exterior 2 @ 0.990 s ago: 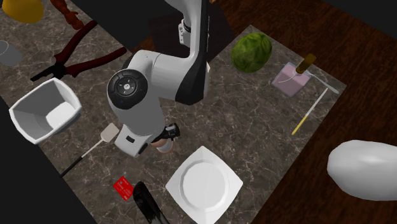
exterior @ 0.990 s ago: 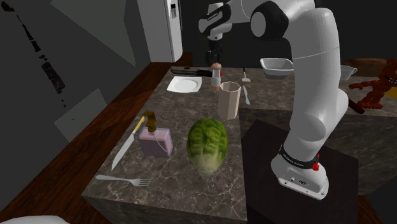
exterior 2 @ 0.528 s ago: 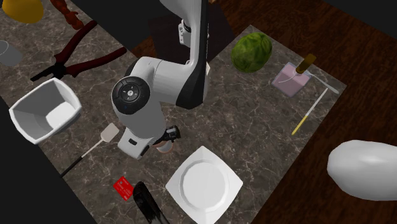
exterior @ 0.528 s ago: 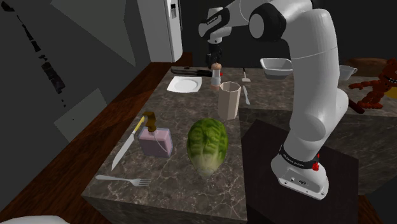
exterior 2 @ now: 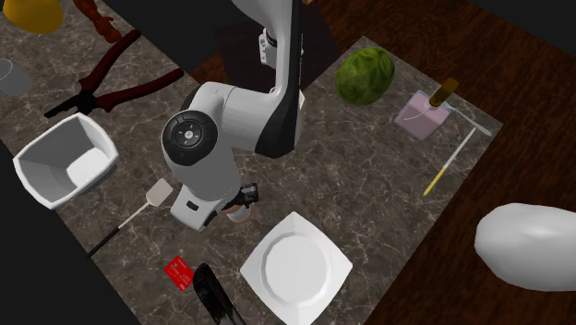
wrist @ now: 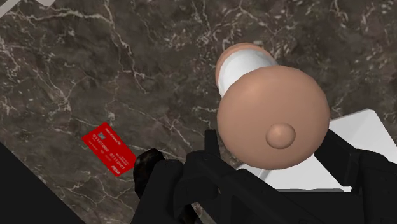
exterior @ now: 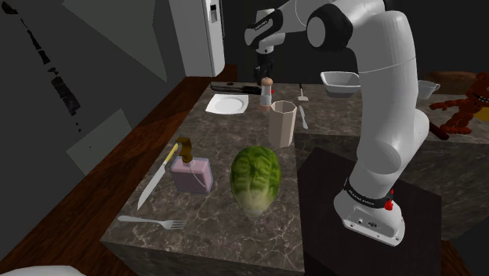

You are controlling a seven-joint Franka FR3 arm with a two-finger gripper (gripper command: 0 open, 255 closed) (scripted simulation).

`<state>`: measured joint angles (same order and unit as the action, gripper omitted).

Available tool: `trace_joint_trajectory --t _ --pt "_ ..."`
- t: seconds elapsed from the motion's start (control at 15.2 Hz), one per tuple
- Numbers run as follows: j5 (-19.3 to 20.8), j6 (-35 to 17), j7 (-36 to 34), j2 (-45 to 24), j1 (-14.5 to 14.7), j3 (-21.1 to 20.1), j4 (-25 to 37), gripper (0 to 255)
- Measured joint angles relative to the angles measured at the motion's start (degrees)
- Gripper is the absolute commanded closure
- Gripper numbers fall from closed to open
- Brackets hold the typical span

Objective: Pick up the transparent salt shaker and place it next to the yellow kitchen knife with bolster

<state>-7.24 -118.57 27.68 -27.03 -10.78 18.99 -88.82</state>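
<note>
At the far end of the dark marble countertop [exterior: 215, 205], upper middle of the shoulder view, the pale-bodied salt shaker with a rounded tan cap [exterior: 267, 93] stands upright, just beside the white square plate [exterior: 228, 103]. The all-black two-finger gripper [exterior: 266, 70] hangs directly over it, pointing down. Seen from the wrist view, the fingers [wrist: 356, 168] stand apart on either side of the cap. Nothing is clasped, and contact with the cap cannot be confirmed.

Target location: the knife with a yellow handle and pale blade [exterior: 157, 177] lies at the lower left of the shoulder view, near the countertop edge. It is well apart from the salt shaker and just beside the pink block-shaped dispenser [exterior: 193, 174].

Probable faults from this position:

1. Slip. The cap is domed and wider than the body, so closing at cap height would likely squeeze the salt shaker out of the grip. Cause: insufficient descent.
2. Tipping. An off-centre closure could knock the salt shaker onto the plate.
3. Collision in transit. The tall beige faceted cup [exterior: 283, 124] and the green cabbage-like head [exterior: 255, 179] stand to one side of the path between pick-up and target. Cause: low carry height.
4. Placement error. The space among knife, dispenser and edge looks narrow. Lowering there could nudge the knife off the countertop or set the base on its blade.
</note>
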Motion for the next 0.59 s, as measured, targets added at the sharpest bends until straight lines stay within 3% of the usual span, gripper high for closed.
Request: trace_joint_trajectory --t 0.59 --pt "0.3 1.9 -0.1 0.7 0.0 0.1 1.2 255"
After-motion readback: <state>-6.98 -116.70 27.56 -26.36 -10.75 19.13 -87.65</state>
